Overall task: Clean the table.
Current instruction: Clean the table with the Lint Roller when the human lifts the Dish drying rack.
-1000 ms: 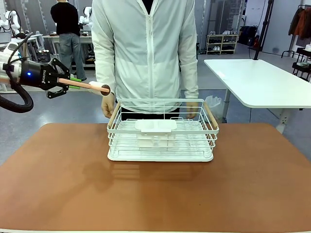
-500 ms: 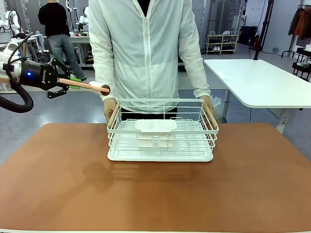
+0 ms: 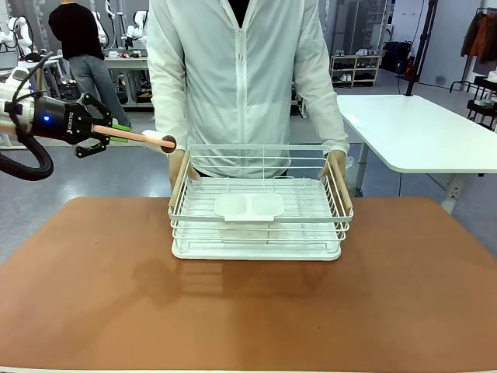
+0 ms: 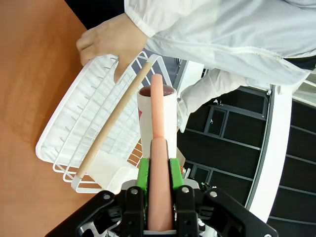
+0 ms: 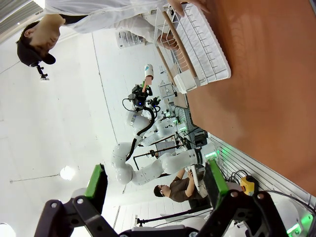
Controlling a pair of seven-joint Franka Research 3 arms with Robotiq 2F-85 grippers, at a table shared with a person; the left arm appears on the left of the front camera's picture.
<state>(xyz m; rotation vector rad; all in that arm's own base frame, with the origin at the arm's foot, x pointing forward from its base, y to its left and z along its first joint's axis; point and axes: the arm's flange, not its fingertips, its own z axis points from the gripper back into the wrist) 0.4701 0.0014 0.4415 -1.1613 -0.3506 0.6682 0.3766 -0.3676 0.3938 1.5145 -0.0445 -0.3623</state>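
Observation:
The reddish-brown table (image 3: 93,295) carries a white wire rack (image 3: 183,227) with wooden side handles and a white two-part dish (image 3: 248,205) inside. A person's hands (image 3: 177,165) hold both handles, and the rack's far side is raised. My left gripper (image 3: 109,134) hovers at the far left, above table height, shut on a lint roller (image 3: 155,141) with a pink handle and white roll. In the left wrist view the roller (image 4: 157,111) points past the rack (image 4: 74,128) from between my left gripper's (image 4: 159,170) green pads. My right gripper (image 5: 155,185) stands open and holds nothing, off the table (image 5: 266,98).
A white-topped table (image 3: 419,132) stands behind at the right. The person in a white jacket (image 3: 241,78) stands at the far edge, right behind the rack. Another person stands far back on the left.
The person's hands have come onto the rack's two handles and tipped its far side upward. My left gripper with the lint roller has stayed where it was.

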